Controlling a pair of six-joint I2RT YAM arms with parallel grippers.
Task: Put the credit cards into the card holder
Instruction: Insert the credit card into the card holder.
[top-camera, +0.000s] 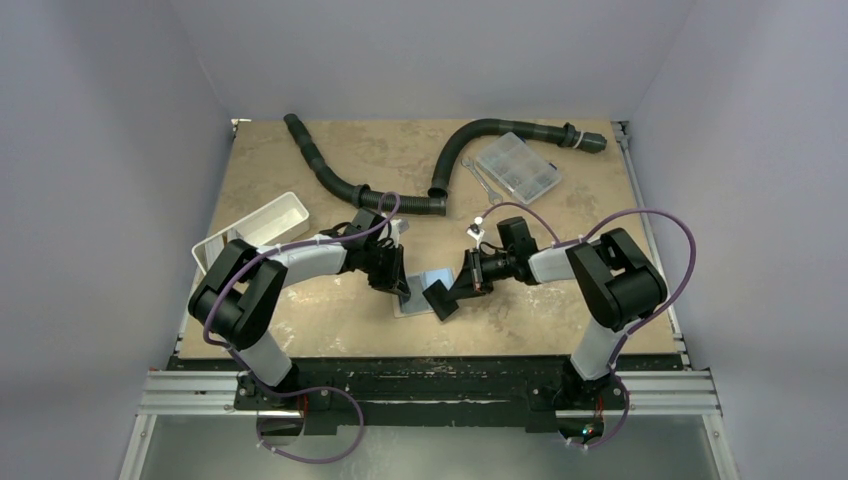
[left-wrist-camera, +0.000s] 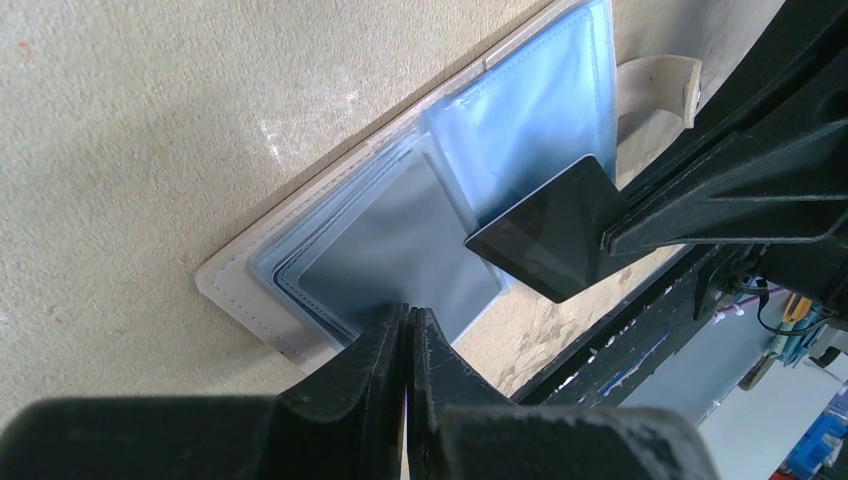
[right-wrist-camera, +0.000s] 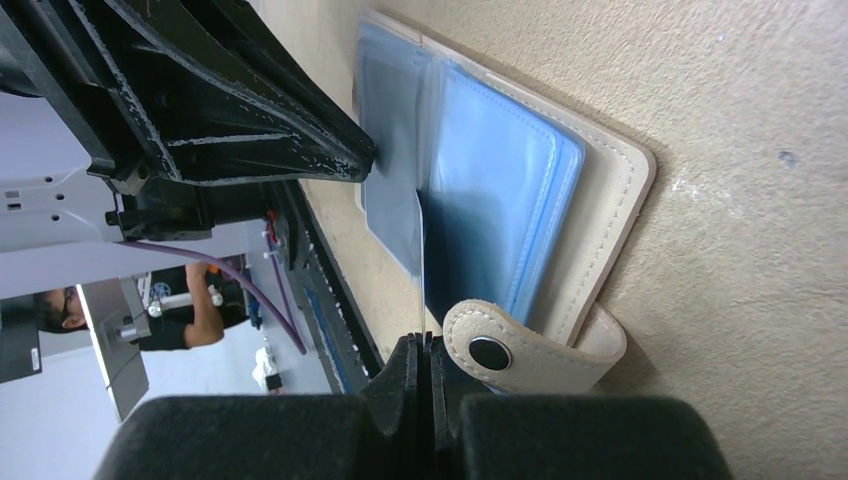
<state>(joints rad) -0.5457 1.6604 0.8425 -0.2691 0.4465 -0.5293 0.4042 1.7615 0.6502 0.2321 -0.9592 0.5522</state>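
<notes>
The tan card holder (top-camera: 415, 300) lies open on the table between the arms, its pale blue sleeves (left-wrist-camera: 540, 110) facing up. Its snap tab (right-wrist-camera: 520, 348) curls up beside my right fingers. My left gripper (left-wrist-camera: 408, 314) is shut, its tips pinching the near edge of a grey clear sleeve (left-wrist-camera: 400, 250) of the holder. My right gripper (right-wrist-camera: 421, 345) is shut on a dark credit card (left-wrist-camera: 545, 235). It holds the card tilted over the holder's near edge, its corner at the sleeves. In the right wrist view the card (right-wrist-camera: 422, 260) shows edge-on.
A white oblong tray (top-camera: 255, 230) lies at the left. Two black corrugated hoses (top-camera: 340, 182) (top-camera: 500, 130), a clear compartment box (top-camera: 517, 167) and a wrench (top-camera: 484, 184) lie at the back. The table's front edge (top-camera: 430, 352) runs just in front of the holder.
</notes>
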